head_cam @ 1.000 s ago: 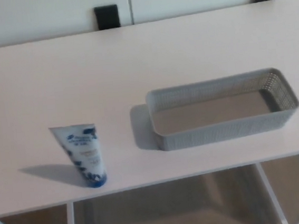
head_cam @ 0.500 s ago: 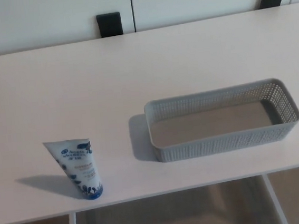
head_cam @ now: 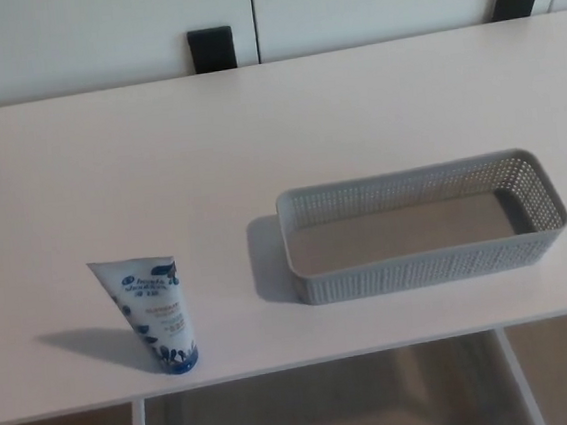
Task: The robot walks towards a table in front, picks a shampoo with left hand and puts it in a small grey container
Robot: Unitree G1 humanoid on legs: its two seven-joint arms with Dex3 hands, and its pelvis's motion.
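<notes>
A white plastic shampoo tube with blue print point(head_cam: 154, 313) stands upright on its blue cap, close to the near edge of the pale table point(head_cam: 156, 144), towards its left end. A long, shallow grey perforated plastic container point(head_cam: 420, 225) lies empty, well apart to the right, near the same edge.

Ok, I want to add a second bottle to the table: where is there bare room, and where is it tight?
The far half of the table is bare. Also free: the gap between the shampoo tube and the grey basket. Tightest is the near edge, where both stand.
</notes>
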